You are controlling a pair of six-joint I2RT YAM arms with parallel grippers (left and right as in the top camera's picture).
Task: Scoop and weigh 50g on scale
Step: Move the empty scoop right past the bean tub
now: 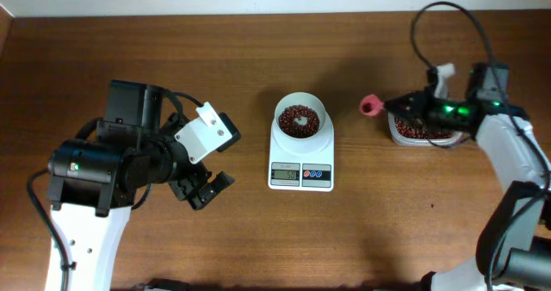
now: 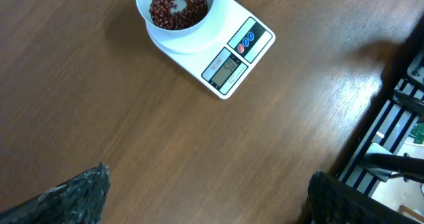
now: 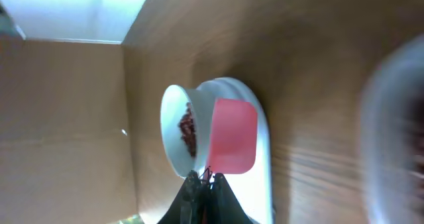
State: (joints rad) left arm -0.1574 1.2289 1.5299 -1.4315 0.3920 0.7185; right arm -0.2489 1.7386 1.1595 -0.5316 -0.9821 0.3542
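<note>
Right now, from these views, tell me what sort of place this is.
Probably a robotics lab bench: a plain wooden table, a white scale holding beans, a left arm and right arm flanking it.

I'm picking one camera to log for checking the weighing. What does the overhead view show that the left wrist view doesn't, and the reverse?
Only overhead: the clear tub at right, and the pink scoop held in the right gripper's shut jaws. Only left wrist: a dark rack beyond the table edge. Both: the scale, its white bowl holding beans, and the left gripper, jaws open.
</note>
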